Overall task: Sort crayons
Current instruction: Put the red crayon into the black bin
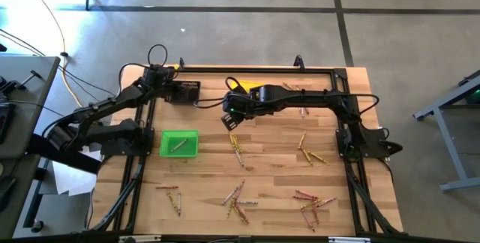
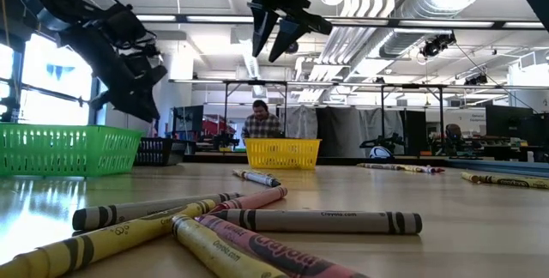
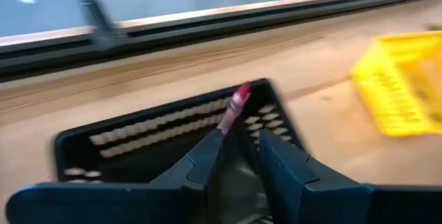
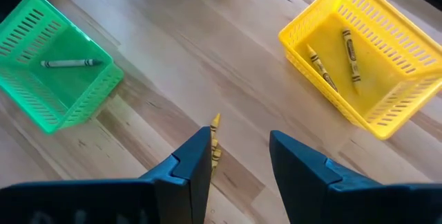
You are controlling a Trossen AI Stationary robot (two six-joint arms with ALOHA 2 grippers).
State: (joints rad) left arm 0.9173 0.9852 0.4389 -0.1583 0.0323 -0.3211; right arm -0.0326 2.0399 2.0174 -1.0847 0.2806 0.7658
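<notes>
- The left hand (image 3: pixel 238 158) hovers over the black bin (image 3: pixel 131 137) at the upper left of the table (image 1: pixel 262 168) in the high view, its fingers parted, a red crayon (image 3: pixel 233 110) lying against one finger with its tip over the bin; whether it is gripped cannot be told.
- The right hand (image 4: pixel 238 158) hangs above the table's centre, fingers spread, a yellow crayon (image 4: pixel 215 141) showing just beside one finger (image 4: pixel 193 158), whether on the table or against the finger cannot be told.
- The green bin (image 4: pixel 55 65), at left centre in the high view, holds one greenish-grey crayon (image 4: pixel 68 63).
- The yellow bin (image 4: pixel 366 58) holds two yellow-gold crayons (image 4: pixel 350 54).
- Loose crayons (image 1: pixel 307 202) lie scattered across the lower and right parts of the table in the high view.
- A person (image 2: pixel 262 122) shows in the room behind the yellow bin in the low view.
</notes>
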